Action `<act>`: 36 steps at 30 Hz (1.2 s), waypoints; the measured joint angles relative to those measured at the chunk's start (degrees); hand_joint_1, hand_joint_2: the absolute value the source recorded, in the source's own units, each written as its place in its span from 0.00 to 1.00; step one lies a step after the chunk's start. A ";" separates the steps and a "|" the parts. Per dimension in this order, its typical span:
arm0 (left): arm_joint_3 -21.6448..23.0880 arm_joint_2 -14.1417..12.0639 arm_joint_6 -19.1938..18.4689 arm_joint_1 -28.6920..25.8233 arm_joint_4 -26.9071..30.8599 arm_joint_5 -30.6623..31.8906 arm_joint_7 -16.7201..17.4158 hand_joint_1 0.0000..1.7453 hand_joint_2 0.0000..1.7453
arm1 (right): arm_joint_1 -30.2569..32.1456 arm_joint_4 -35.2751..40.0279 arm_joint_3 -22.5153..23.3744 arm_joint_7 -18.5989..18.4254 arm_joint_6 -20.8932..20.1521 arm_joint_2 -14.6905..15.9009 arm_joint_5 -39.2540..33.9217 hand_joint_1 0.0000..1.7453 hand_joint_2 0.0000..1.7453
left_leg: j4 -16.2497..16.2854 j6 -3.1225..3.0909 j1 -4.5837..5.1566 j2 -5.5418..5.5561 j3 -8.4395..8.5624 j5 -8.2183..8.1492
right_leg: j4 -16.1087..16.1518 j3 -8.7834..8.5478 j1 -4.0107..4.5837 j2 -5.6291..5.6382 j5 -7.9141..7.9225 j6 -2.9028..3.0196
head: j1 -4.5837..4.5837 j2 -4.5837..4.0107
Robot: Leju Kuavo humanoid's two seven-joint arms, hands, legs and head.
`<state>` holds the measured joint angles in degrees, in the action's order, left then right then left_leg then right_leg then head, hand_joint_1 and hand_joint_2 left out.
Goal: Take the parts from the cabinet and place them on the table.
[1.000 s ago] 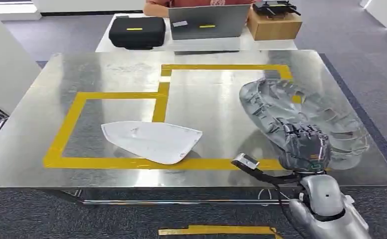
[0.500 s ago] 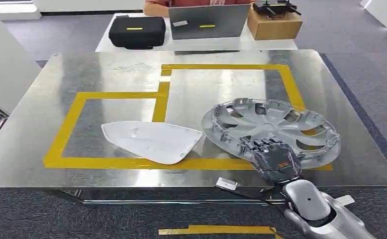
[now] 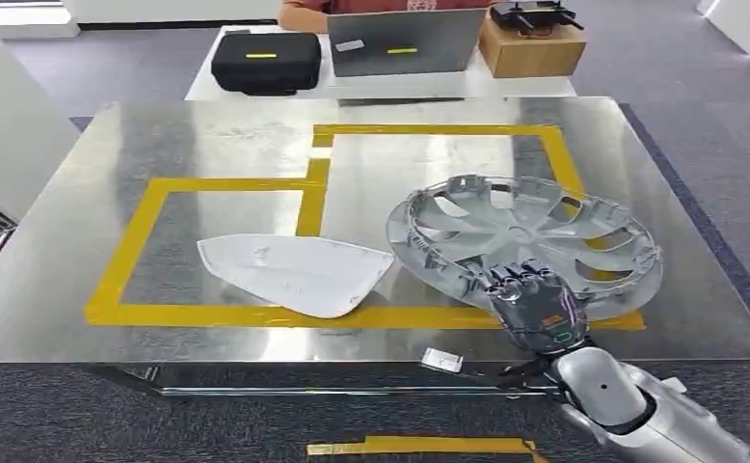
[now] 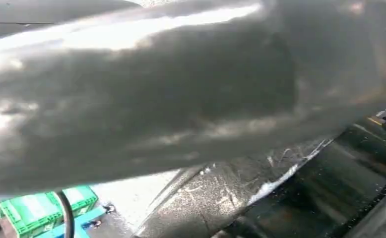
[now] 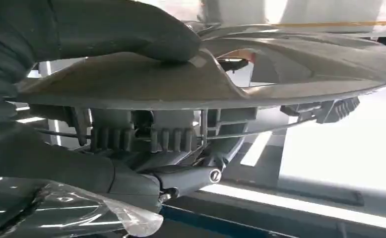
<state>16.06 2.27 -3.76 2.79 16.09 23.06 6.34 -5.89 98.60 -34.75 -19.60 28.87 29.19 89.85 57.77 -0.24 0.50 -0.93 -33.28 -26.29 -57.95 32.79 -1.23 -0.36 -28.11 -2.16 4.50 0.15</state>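
A silver-grey wheel cover [image 3: 525,236] hangs tilted just over the metal table [image 3: 207,145], above the right yellow-taped box. My right hand [image 3: 535,309] grips its near rim from the table's front edge. In the right wrist view the thumb [image 5: 96,29] presses on top of the wheel cover's rim [image 5: 280,74] while darker fingers clamp it from underneath. A white curved shell part [image 3: 294,273] lies flat across the tape between the two boxes.
Yellow tape [image 3: 130,241] marks two boxes on the table. A small silver piece is fixed to my right wrist. Behind stand a black case [image 3: 265,60], a laptop [image 3: 405,43], a wooden box [image 3: 530,48] and a seated person [image 3: 304,12]. A green crate [image 4: 42,210] sits on the floor.
My right hand swung the wheel cover from a steep tilt at the right toward the table's middle and nearly level, then shifted it slightly farther away. The white part stayed still.
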 joint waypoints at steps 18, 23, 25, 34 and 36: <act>1.33 -0.13 -0.13 0.14 0.00 -1.31 0.00 0.00 0.00 | -6.70 -1.82 -11.00 -3.17 2.00 6.61 0.02 1.00 1.00 | 0.08 -0.02 0.00 0.00 -0.04 -0.02 | 0.00 0.01 0.01 0.00 0.02 -0.01 | 0.00 0.00; 1.38 -0.17 -0.11 0.14 0.00 -1.53 -0.02 0.00 0.00 | -7.06 -2.08 -12.46 -3.00 2.00 7.00 0.02 1.00 1.00 | 0.08 -0.02 0.00 0.00 -0.05 -0.02 | 0.00 0.01 0.01 -0.01 0.02 -0.01 | 0.02 0.00; 1.38 -0.22 -0.11 0.14 0.00 -1.62 -0.02 0.00 0.00 | -7.07 -2.16 -12.90 -2.69 2.00 7.02 0.02 1.00 1.00 | 0.08 -0.02 0.00 0.00 -0.05 -0.02 | 0.00 0.01 0.01 -0.01 0.02 -0.01 | 0.00 0.00; 1.49 -0.50 -0.09 0.18 0.00 -1.62 -0.02 0.00 1.00 | -7.28 -2.30 -13.45 -1.80 2.13 7.46 0.15 0.00 0.00 | 0.09 -0.02 0.00 0.00 -0.04 -0.02 | 0.00 0.01 0.01 0.01 0.02 -0.01 | 0.02 0.00; 1.58 -0.55 -0.11 0.21 0.00 -1.64 -0.17 0.00 1.00 | -7.14 -2.34 -13.49 -1.60 2.10 7.57 0.15 0.00 0.00 | 0.09 -0.02 0.00 0.01 -0.06 -0.01 | 0.00 0.02 0.01 -0.02 0.02 -0.01 | 0.04 0.00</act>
<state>17.64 1.73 -3.87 3.00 16.09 21.42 6.16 -13.03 96.26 -48.24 -21.20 30.97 36.76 90.01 57.86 -0.27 0.49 -0.92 -33.34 -26.30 -57.95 32.81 -1.23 -0.38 -28.09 -2.17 4.55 0.15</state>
